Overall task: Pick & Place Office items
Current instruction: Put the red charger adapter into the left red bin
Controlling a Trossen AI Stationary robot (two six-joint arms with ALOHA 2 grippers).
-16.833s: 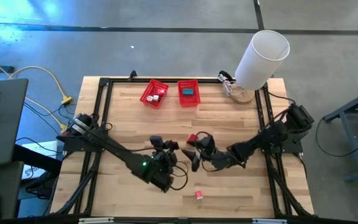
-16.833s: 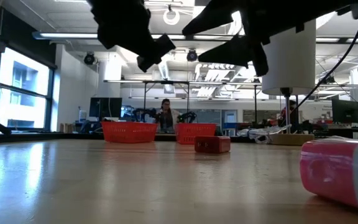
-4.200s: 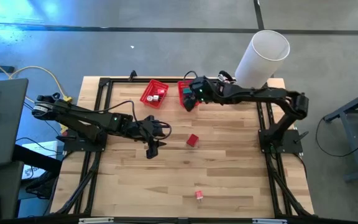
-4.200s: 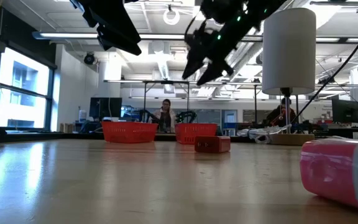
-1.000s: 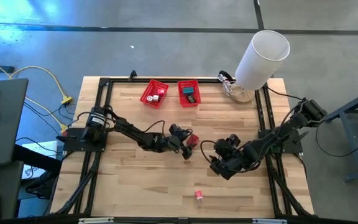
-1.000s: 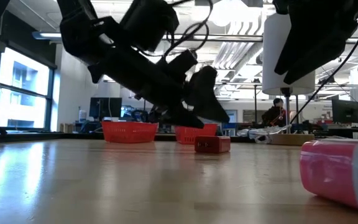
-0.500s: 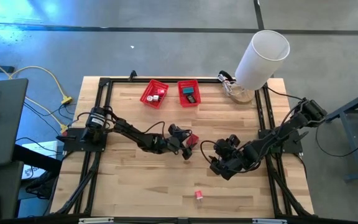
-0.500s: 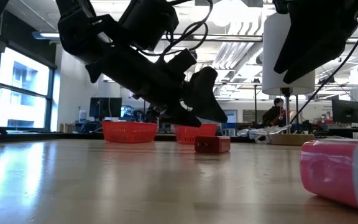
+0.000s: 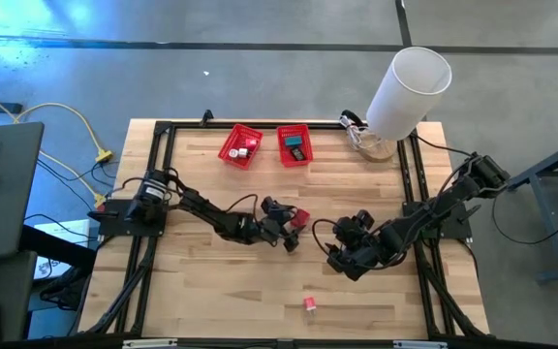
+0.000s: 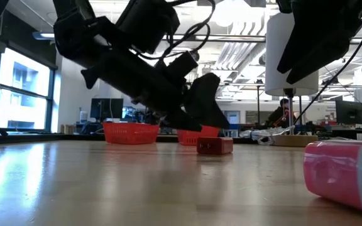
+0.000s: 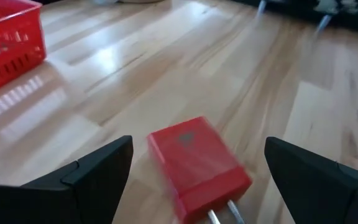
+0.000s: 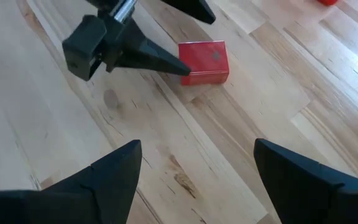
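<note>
A red block (image 11: 197, 163) with two metal prongs lies flat on the wooden table, near its middle (image 9: 302, 219). My left gripper (image 11: 197, 146) is open and low over the table, with one finger on each side of the block and a gap to each. It shows in the high view (image 9: 292, 225) too. My right gripper (image 9: 339, 260) hangs open above the table to the block's right and touches nothing. A small pink item (image 9: 310, 304) lies near the front edge. Small pieces lie in the two red baskets.
Two red mesh baskets (image 9: 240, 145) (image 9: 294, 145) stand at the table's far edge. A big white cylinder (image 9: 407, 87) stands at the far right corner beside some cables. The pink item (image 10: 347, 172) lies close to the low camera. Bare wood lies at the front left.
</note>
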